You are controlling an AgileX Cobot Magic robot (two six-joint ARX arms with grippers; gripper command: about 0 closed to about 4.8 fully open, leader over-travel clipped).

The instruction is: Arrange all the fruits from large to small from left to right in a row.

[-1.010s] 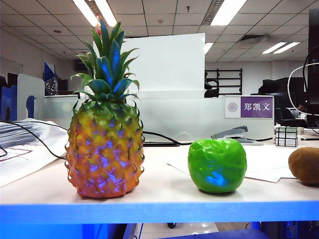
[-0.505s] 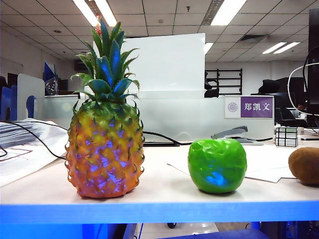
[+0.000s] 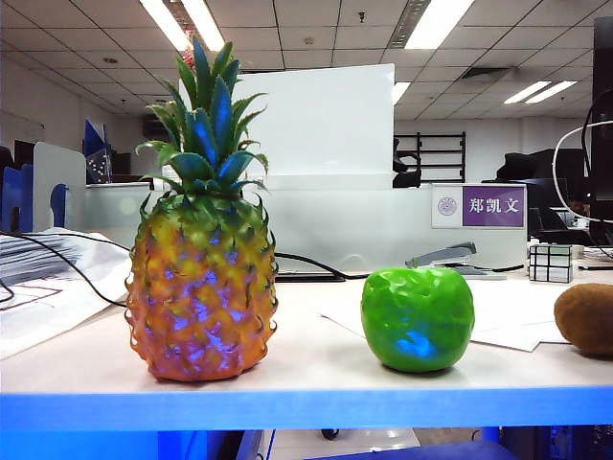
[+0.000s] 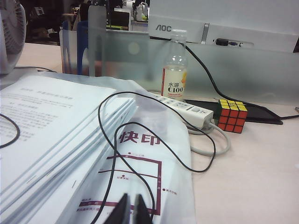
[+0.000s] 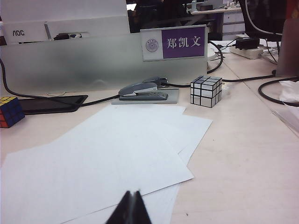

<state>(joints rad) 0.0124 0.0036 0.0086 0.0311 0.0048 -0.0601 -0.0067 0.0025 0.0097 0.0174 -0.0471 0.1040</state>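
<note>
Three fruits stand in a row along the table's front edge in the exterior view: a tall orange-yellow pineapple (image 3: 201,287) on the left, a glossy green apple (image 3: 418,318) in the middle, and a brown kiwi (image 3: 586,319) cut off by the right border. Neither gripper appears in that view. In the left wrist view my left gripper (image 4: 131,199) hovers over a printed sheet, its black tips a narrow gap apart with nothing between them. In the right wrist view my right gripper (image 5: 132,193) is shut and empty above white paper sheets (image 5: 103,158). No fruit shows in either wrist view.
A stack of papers (image 4: 51,135), a black cable (image 4: 154,135), a power strip (image 4: 184,108), a drink bottle (image 4: 174,77) and a coloured Rubik's cube (image 4: 232,115) lie ahead of the left gripper. A stapler (image 5: 142,91) and a silver mirror cube (image 5: 205,91) sit beyond the right one.
</note>
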